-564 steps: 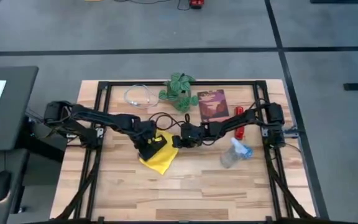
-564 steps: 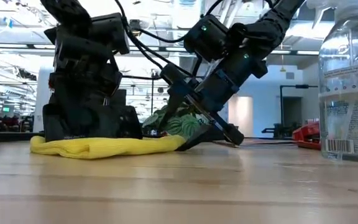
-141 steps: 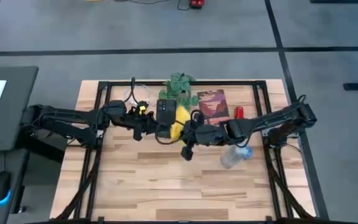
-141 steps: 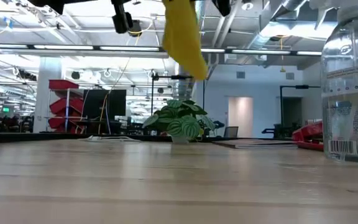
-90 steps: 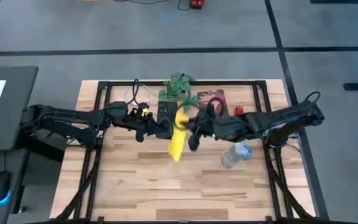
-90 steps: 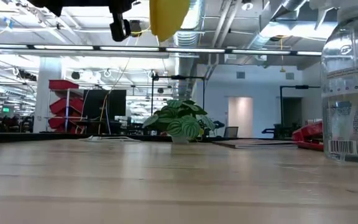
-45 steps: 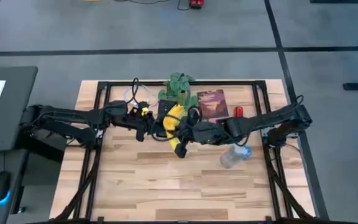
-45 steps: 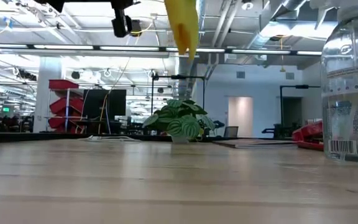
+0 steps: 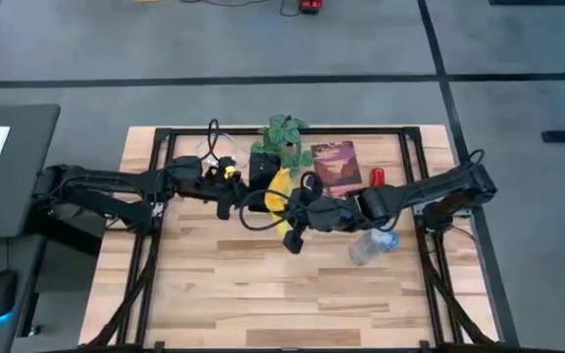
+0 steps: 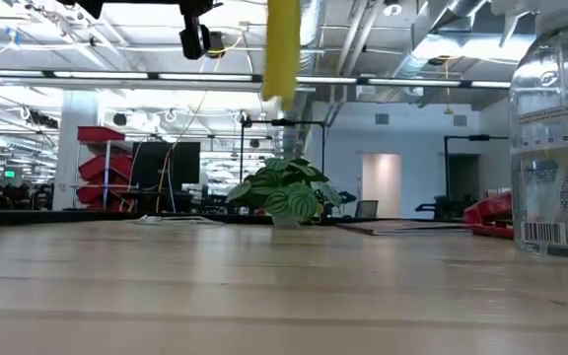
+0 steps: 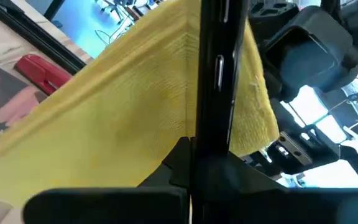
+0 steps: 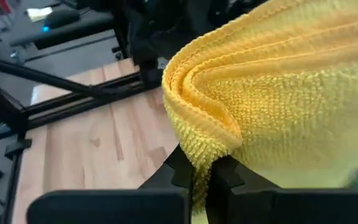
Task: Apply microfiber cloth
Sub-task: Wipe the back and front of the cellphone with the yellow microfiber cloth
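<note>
Above the table's middle, the right gripper pinches the bright yellow microfiber cloth, half-hiding the thin black smartphone clamped by the left gripper.

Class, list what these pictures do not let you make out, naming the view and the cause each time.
- Smartphone screen: left wrist view shows it only edge-on; in the high view the microfiber cloth and arms crowd it.
- Both arms: low view, cut off by the top edge.
- Spray bottle: low view, right edge cuts it.
- Dark red booklet cover: high view, too small.
</note>
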Available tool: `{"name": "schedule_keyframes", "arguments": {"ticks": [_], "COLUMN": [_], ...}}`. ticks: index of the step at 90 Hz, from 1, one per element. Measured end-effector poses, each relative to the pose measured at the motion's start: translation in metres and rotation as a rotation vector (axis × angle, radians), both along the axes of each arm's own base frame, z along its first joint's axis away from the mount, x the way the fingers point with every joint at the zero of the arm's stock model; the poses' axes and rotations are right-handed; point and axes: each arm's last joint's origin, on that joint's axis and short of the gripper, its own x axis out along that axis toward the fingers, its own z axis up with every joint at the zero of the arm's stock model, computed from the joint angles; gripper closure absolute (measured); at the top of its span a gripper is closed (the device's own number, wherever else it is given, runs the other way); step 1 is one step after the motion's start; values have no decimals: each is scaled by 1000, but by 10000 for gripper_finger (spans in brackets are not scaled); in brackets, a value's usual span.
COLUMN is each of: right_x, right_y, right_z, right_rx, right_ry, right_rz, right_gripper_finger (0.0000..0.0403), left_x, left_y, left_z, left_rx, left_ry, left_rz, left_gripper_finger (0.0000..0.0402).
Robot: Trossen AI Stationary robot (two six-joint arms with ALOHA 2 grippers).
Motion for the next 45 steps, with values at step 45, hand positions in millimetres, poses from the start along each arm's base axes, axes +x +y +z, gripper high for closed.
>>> {"name": "schedule_keyframes", "arguments": {"ticks": [45], "right_x": [18], "right_y": [-39], "right_z": [13], "right_rx": [-24], "right_ry": [-151], "right_rz": [61], "right_gripper_finger": [403], "left_x": [-1], "left_y": [-7], "left_z": [-13], "left_rx": [12], "left_ry": [137], "left_rz": [-9], "left_gripper_finger": [398]}}
